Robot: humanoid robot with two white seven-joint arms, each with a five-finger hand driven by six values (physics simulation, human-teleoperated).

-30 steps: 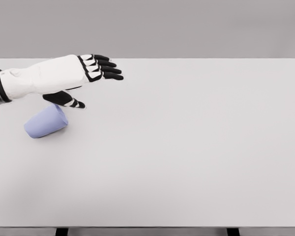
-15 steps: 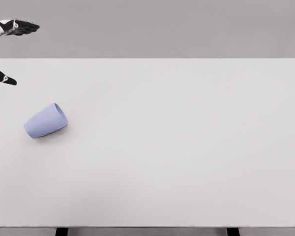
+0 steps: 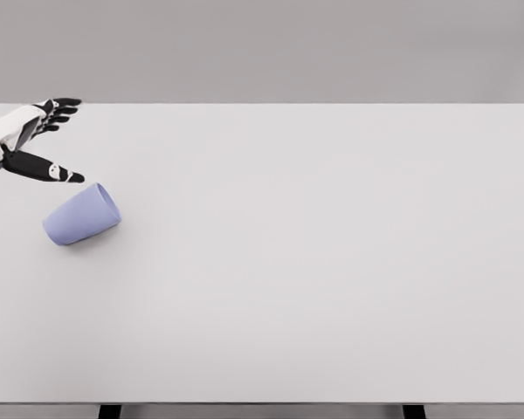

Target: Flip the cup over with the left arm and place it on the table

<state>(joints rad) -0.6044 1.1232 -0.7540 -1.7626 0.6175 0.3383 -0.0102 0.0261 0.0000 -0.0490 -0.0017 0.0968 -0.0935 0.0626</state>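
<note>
A pale blue cup (image 3: 82,215) lies on its side near the left end of the white table (image 3: 332,262), its mouth turned away to the upper right. The left hand (image 3: 22,140) hovers just above it, fingers spread and holding nothing, thumb pointing toward the cup. Its wrist and arm are cut off by the left edge.

Pale lilac-blue plastic cup (image 3: 82,215), one plain colour all over, a bit darker blue on the shaded underside. Big flat table top (image 3: 314,253) in plain very light grey, no pattern. White robot left hand (image 3: 26,140) with black fingers (image 3: 59,108) and small white patches on the black thumb. Plain mid-grey wall behind. Two small black table legs (image 3: 110,411) at the bottom edge.
</note>
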